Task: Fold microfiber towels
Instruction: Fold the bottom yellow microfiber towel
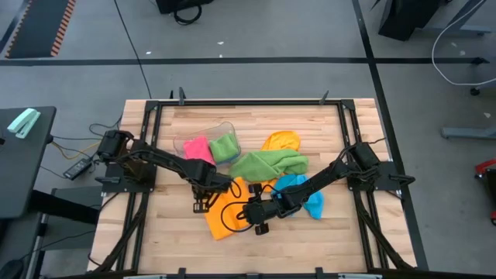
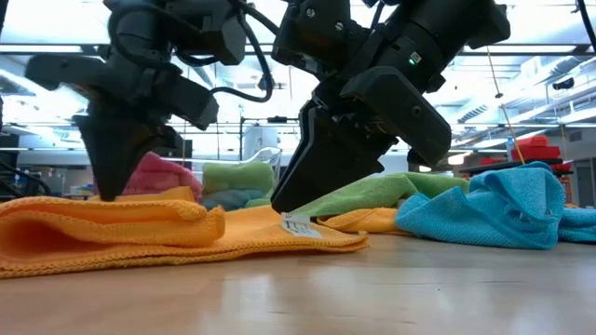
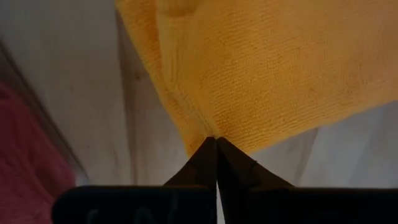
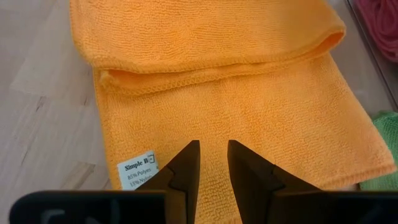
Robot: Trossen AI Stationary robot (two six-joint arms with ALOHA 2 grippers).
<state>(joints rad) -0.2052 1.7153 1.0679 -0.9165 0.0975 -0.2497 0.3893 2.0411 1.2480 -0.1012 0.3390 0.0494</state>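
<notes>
the wooden table (image 1: 341, 232) carries everything, and the orange towel (image 1: 225, 213) lying partly folded on its front middle is the landmark here. just behind that orange towel sprawls a green towel (image 1: 267, 164), the biggest spread of cloth, loosely rumpled and reaching toward the table's right half. to the right of the orange towel, touching or nearly so, lies a sky blue towel (image 1: 304, 194) in a crumpled heap. behind the orange towel and to the left sits a clear plastic tub (image 1: 203, 133) holding a pink towel (image 1: 197, 148) and a folded green one (image 1: 225, 147) side by side. behind the green spread, farther from the orange towel, a second orange cloth (image 1: 280, 141) lies bunched. the orange towel itself has one part doubled over, leaving a rounded fold across it, with its white label (image 4: 138, 169) lying on the single layer near one corner. the left gripper (image 3: 216, 142) stands at the orange towel's left corner with its fingers pressed together, pinching the cloth's edge between their tips. the right gripper (image 4: 212, 155) rests point-down on the orange towel's flat single layer just beside the label, its fingers a narrow gap apart with nothing between them but the cloth beneath.
</notes>
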